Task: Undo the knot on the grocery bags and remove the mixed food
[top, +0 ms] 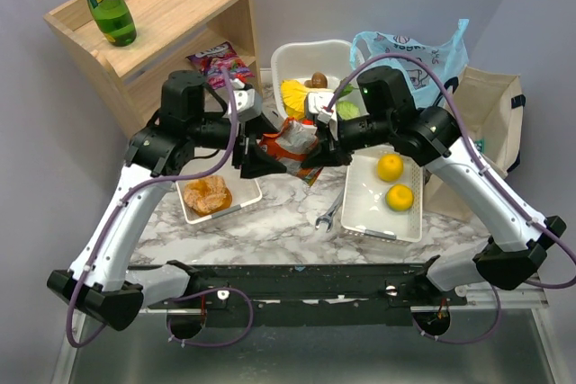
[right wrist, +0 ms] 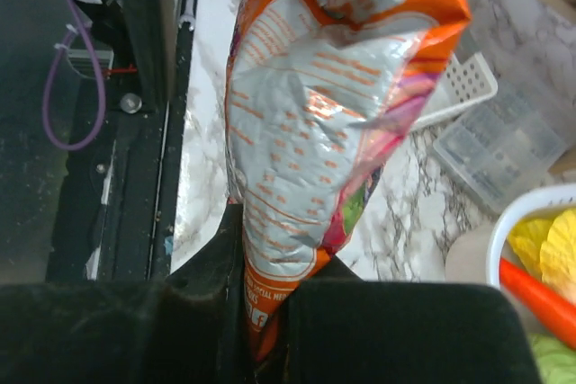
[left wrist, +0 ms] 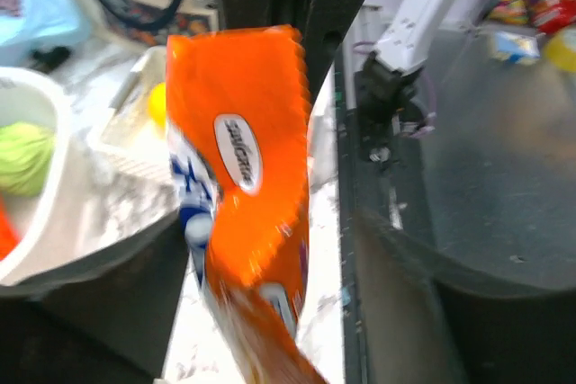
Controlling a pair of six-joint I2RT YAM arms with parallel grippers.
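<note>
Treat this as a hand-over above the middle of the counter (top: 279, 227). Rely on the right pincer (right wrist: 267, 299) alone: clamped tight on one end of the orange snack packet (top: 292, 139), with the foil pinched flat between its two dark jaws. Read the left pincer (top: 263, 156) as spread, jaws apparently clear of the packet on either side, though blurred in its wrist view.

Close the left pincer on the packet, then open the right one before swinging the packet anywhere, to avoid snagging the crinkly foil. Carry low and slow; expect the limp packet to flop.

Carry off to the shelf at the left, away from the tray (top: 255, 192) of bread (top: 208, 193) at 8 o'clock and the basket (top: 360, 222) of yellow fruits (top: 390, 167) at 4 o'clock. Steer clear of the tub (top: 286, 60) at 12 o'clock holding the yellow cabbage (top: 293, 93) and mushroom (top: 317, 79).

Look for the grocery bag (top: 423, 47) at 1 o'clock, crumpled to the right of the tub; cannot make out the knot.
</note>
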